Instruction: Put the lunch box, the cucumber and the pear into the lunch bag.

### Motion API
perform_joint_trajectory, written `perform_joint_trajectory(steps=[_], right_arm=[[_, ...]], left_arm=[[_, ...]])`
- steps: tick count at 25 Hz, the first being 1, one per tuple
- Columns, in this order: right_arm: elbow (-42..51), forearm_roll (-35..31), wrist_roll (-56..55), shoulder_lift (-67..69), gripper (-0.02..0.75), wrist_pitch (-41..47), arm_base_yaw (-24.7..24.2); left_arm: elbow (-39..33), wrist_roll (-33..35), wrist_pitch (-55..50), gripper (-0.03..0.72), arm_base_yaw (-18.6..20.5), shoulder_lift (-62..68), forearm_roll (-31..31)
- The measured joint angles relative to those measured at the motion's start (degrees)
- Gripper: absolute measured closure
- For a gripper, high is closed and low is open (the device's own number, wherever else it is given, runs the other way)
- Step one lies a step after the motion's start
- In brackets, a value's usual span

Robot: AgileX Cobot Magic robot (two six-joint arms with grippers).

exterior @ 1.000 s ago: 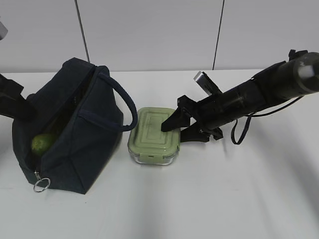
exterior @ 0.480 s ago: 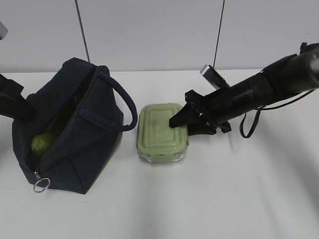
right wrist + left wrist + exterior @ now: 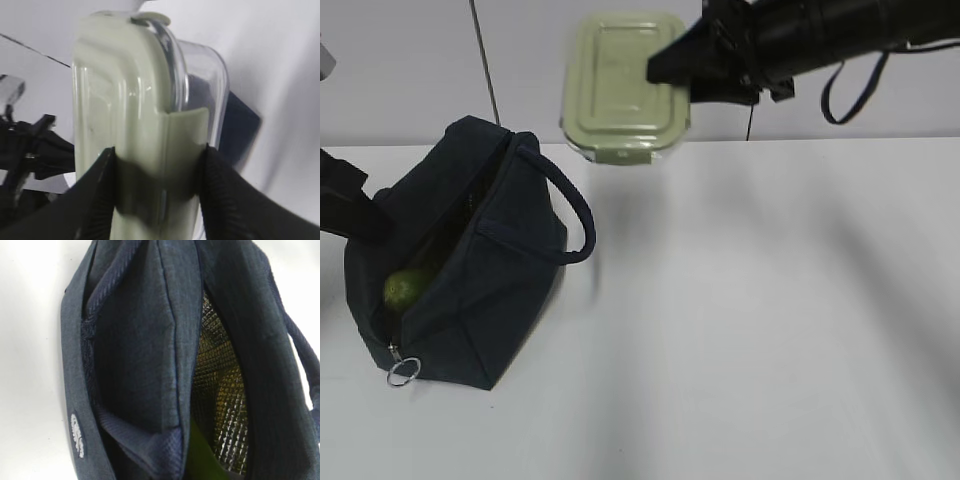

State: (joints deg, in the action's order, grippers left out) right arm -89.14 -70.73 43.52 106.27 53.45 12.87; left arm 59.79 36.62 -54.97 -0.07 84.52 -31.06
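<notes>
I'm working in a bare lab setup: plain white worktop (image 3: 740, 330), grey panelled wall (image 3: 410, 70) at twelve o'clock.

The right arm (image 3: 820, 30) is a matte black tube ending in an angular black bracket, with a thin black cable (image 3: 850, 85) hanging from it in a loop. Its fingers (image 3: 227, 200) are black wedges with fine ribbed inner faces. Part of the left arm (image 3: 342, 205) shows as a blocky black shape.

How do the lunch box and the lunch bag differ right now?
The lunch box is held up in the air in the right gripper; the lunch bag sits on the table. The box is rigid, pale green and shut; the bag is soft, dark navy and unzipped, with something green inside.
</notes>
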Motion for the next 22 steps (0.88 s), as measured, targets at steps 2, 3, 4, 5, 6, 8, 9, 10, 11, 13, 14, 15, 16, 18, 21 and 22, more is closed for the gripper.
perform_joint_trajectory(steps=[2, 3, 4, 5, 6, 8, 9, 10, 11, 13, 14, 15, 16, 18, 21, 22], right_arm=[[-3.22, 0.00, -0.54, 0.38, 0.393, -1.60, 4.23], [-4.36, 0.00, -0.54, 0.87, 0.393, -2.74, 6.14], [-5.60, 0.00, -0.54, 1.58, 0.393, -4.48, 8.27], [-6.68, 0.00, -0.20, 2.38, 0.393, -6.38, 10.27], [-7.53, -0.12, 0.75, 3.13, 0.393, -8.19, 12.14], [-9.29, -0.22, 2.92, 5.11, 0.393, -11.04, 15.06], [-9.79, -0.22, 4.46, 5.89, 0.393, -12.56, 16.33], [-10.29, 0.02, 5.99, 6.70, 0.393, -13.79, 17.24], [-10.44, 0.73, 7.51, 7.34, 0.393, -15.31, 18.16], [-10.68, 4.17, 9.03, 8.10, 0.393, -17.80, 19.29], [-10.80, 6.50, 9.29, 8.64, 0.393, -18.26, 19.52], [-10.88, 8.74, 9.74, 9.21, 0.393, -18.67, 19.66], [-10.88, 10.38, 10.03, 9.70, 0.393, -18.82, 19.66], [-10.93, 14.28, 10.28, 11.00, 0.393, -19.02, 19.66], [-10.93, 21.10, 10.40, 11.82, 0.393, -18.67, 19.66], [-10.93, 22.93, 10.02, 11.91, 0.393, -18.07, 19.66]], left_arm=[[0.00, -0.05, 0.00, 0.703, 0.00, 0.00, -0.11], [0.00, -0.05, 0.00, 0.703, 0.00, 0.00, -0.22], [0.00, -0.05, 0.00, 0.703, 0.00, 0.00, -0.28], [0.00, -0.05, 0.00, 0.703, 0.00, 0.00, -0.32], [0.00, -0.05, 0.00, 0.703, 0.00, 0.00, -0.39], [0.00, -0.05, 0.00, 0.703, 0.00, 0.00, -0.41], [0.00, -0.05, 0.00, 0.703, 0.00, 0.00, -0.41], [0.00, -0.05, 0.00, 0.703, 0.00, 0.00, -0.41], [0.00, -0.05, 0.00, 0.703, 0.00, 0.00, -0.41], [0.00, -0.05, -0.07, 0.703, 0.00, 0.00, -0.41], [0.00, -0.05, -0.07, 0.703, 0.00, 0.00, -0.41], [0.00, -0.05, -0.07, 0.703, 0.00, 0.00, -0.41], [0.00, -0.05, -0.01, 0.703, 0.00, 0.00, -0.41], [0.00, -0.05, -0.01, 0.703, 0.00, 0.00, -0.41], [0.00, -0.09, 0.11, 0.703, 0.00, 0.00, -0.52], [0.00, -0.09, 0.10, 0.703, 0.00, 0.00, -0.54]])
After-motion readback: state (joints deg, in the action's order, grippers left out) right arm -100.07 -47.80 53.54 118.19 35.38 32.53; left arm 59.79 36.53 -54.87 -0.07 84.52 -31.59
